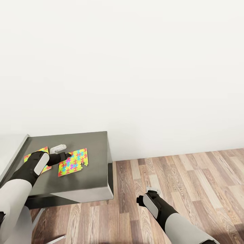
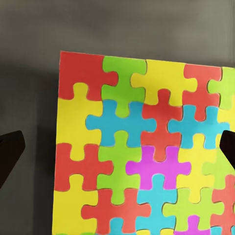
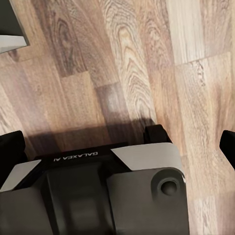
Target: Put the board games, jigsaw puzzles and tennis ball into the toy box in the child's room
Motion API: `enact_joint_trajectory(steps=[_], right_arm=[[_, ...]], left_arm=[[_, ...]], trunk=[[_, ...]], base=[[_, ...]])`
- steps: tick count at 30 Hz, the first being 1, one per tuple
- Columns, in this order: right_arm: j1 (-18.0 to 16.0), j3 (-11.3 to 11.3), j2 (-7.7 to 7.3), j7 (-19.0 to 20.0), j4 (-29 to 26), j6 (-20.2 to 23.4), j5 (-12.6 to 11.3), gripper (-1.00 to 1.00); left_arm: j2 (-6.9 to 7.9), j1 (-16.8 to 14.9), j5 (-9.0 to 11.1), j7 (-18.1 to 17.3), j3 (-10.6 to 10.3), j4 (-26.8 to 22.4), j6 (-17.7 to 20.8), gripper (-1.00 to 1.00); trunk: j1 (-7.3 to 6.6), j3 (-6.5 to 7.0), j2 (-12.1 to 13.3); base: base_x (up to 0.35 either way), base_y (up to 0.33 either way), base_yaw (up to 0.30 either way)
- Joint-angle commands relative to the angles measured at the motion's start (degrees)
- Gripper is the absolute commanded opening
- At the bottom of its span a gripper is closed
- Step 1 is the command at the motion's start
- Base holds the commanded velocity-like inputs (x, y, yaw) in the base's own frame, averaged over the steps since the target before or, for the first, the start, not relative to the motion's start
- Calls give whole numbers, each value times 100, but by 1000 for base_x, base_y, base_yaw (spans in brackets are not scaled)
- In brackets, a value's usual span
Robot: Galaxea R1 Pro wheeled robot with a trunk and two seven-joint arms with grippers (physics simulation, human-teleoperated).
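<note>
Reaching out over the dark grey table (image 1: 91,162), the left arm hangs its gripper (image 1: 66,156) just above the nearer jigsaw puzzle (image 1: 74,162), at that sheet's left edge. Seen from the left wrist, the two dark fingertips (image 2: 11,154) stand far apart at either side of the frame, so the claw is spread wide and pinches nothing; the puzzle (image 2: 147,152) lies flat on the grey tabletop below it, one corner and one straight edge in plain sight, its pieces red, yellow, green, blue and magenta.

A second puzzle sheet (image 1: 34,156) lies on the same table further to the left, partly hidden behind the left forearm. Between the two sheets, toward the wall side, shows a small pale grey part of the left arm's own wrist. Both sheets lie well back from the table's front edge, close to each other but not touching.

The right arm is held low over the wood-plank floor (image 1: 189,183), well apart from the table, with its gripper (image 1: 144,198) pointing down. In the right wrist view its dark fingers (image 3: 12,152) sit at opposite sides of the frame, spread apart and empty, above the robot's own grey base (image 3: 117,191) and the planks. A plain white wall (image 1: 135,67) rises behind the table.
</note>
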Motion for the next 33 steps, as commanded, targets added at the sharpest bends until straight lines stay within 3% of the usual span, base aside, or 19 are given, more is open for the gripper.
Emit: enact_joint_trajectory(steps=[1, 33], right_arm=[[-5, 48, -5, -52, -9, 18, -60, 100], [-5, 49, -4, -52, -9, 14, -54, 100]], left_arm=[[1, -2, 22, 5, 4, -6, 29, 100], [1, -2, 13, -1, -4, -6, 29, 100]], trunk=[[3, -9, -10], [3, -10, -10]], base=[[0, 0, 0], [0, -83, 0]])
